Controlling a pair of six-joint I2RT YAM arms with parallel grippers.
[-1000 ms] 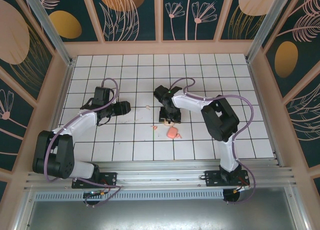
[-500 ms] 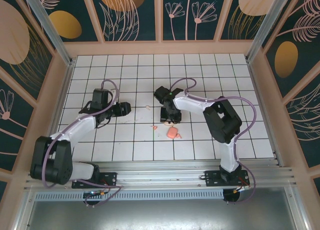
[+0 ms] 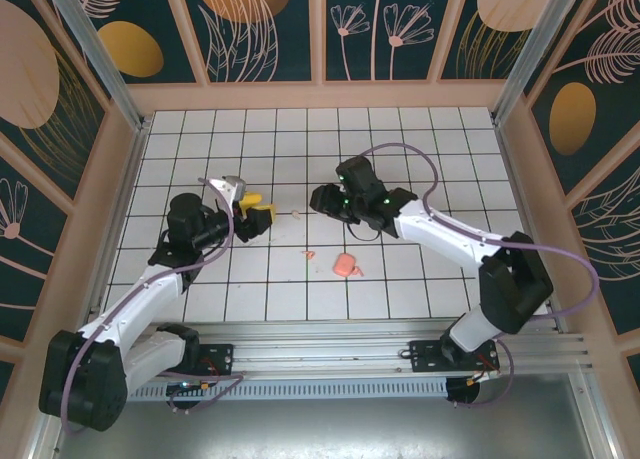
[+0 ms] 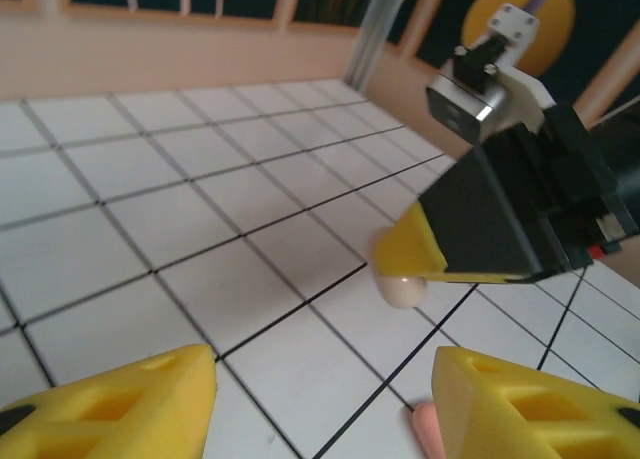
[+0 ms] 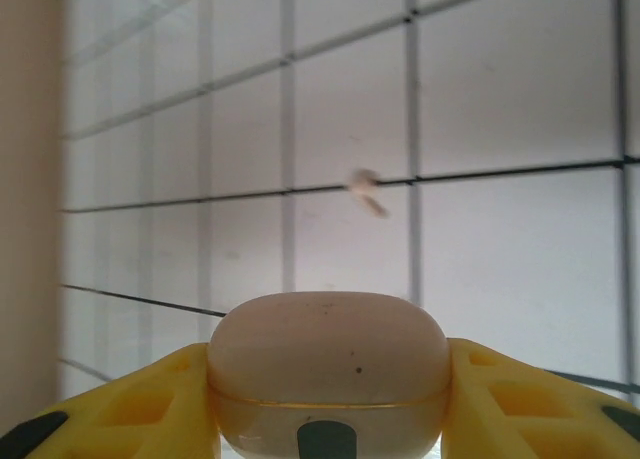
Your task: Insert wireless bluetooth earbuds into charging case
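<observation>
Centre of top view, between both jaws: earbud [image 3: 296, 215] flat on desk [image 3: 420, 149], just ahead of right jaws, axis slanting | right jaws pinching charging case [image 5: 327, 364] | left jaws spread, empty

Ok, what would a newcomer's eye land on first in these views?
Probably the rounded cream charging case clamped in the right pincer, over the middle of the white tiled table. Then the open left pincer facing it, one tiny peach-cream earbud lying on the tiles between them, and a salmon-pink blob closer to the near edge.
</observation>
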